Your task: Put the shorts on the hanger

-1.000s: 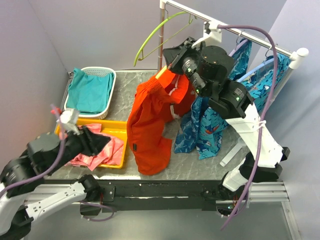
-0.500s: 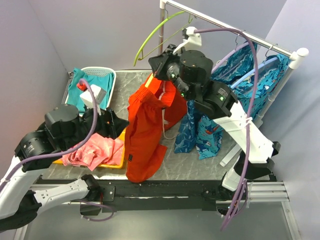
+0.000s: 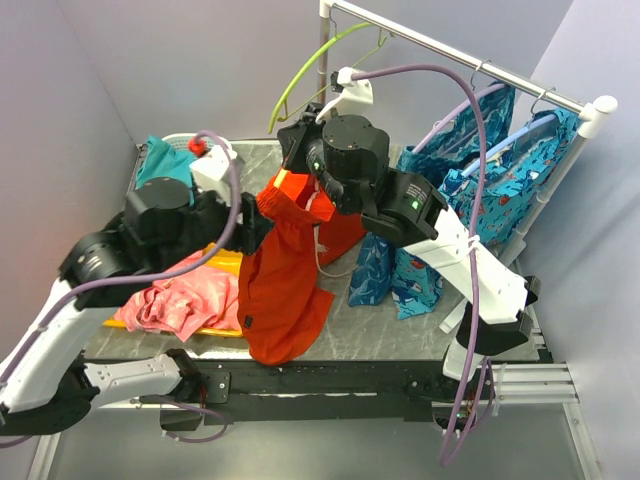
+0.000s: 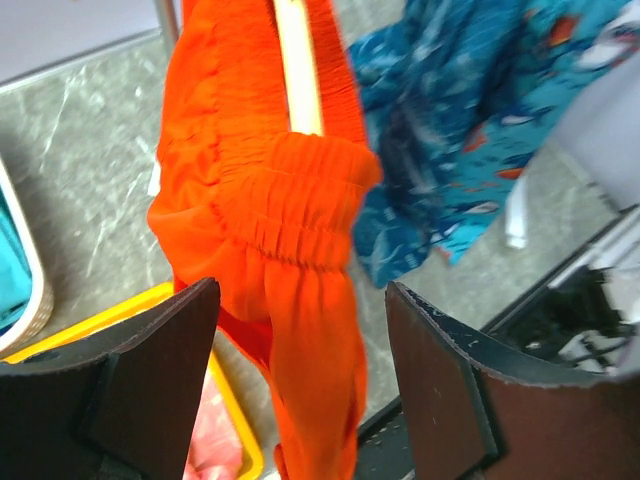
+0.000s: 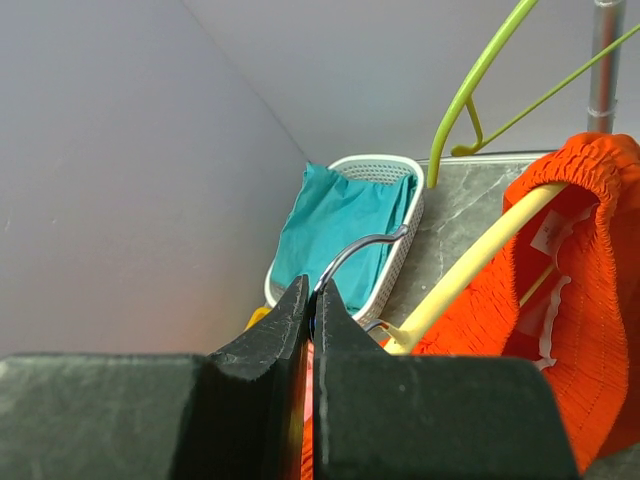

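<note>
The red-orange shorts (image 3: 285, 285) hang off the yellow hanger (image 5: 480, 255), their gathered waistband draped over one of its arms, their legs dangling down to the table's front edge. My right gripper (image 5: 312, 290) is shut on the hanger's metal hook (image 5: 358, 250) and holds it up above the table; from overhead this gripper (image 3: 296, 152) sits just over the shorts' waist. My left gripper (image 4: 300, 300) is open, its fingers either side of the hanging shorts (image 4: 290, 200) without touching them. A pale strip of the hanger (image 4: 298, 70) shows inside the waistband.
A white basket (image 5: 372, 160) holding teal cloth stands at the back left. A yellow tray (image 3: 225, 262) with a pink cloth (image 3: 185, 300) lies front left. A lime-green hanger (image 3: 300, 75) and blue patterned garments (image 3: 470, 150) hang from the rail (image 3: 450, 50).
My left arm has swung up and right from the tray to the shorts, its jaws widening. The right arm has carried hanger and shorts leftwards.
</note>
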You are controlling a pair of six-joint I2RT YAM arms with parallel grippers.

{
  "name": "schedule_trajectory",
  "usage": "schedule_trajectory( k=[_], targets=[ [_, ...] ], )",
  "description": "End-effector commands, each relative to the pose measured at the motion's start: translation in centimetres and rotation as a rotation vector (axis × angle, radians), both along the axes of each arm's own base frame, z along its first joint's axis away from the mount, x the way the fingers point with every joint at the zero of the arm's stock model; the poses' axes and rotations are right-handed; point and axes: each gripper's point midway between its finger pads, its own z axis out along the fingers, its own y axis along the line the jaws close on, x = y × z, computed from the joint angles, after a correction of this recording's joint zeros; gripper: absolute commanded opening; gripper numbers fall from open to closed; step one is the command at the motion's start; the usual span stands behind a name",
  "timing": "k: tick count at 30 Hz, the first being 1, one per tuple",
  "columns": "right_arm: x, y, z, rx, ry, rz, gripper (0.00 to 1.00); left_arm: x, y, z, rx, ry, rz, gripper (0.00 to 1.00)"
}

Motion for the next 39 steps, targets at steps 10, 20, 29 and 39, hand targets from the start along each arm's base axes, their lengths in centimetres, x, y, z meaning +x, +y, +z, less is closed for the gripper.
schedule_trajectory(
  k=[10, 20, 29, 39],
  targets=[
    [-1.2, -2.0, 4.9, 0.134, -0.067, -0.038, 0.0, 2.8, -0.5, -1.3, 0.066, -0.093, 0.109, 0.57],
    [-1.7, -2.5, 3.4, 0.119, -0.033, -0.029, 0.0, 3.5, -0.7, -1.5, 0.012, -0.207, 0.165, 0.01],
    [-4.4, -4.9, 2.0, 0.071, -0.037, 0.055, 0.53, 2.5, -0.4, -0.4, -0.088, -0.26, 0.132, 0.01],
    [-8.2, -8.8, -0.6, 0.071, -0.003, 0.122, 0.76, 2.5, -1.7, 1.2, -0.165, -0.328, 0.084, 0.01]
  ],
)
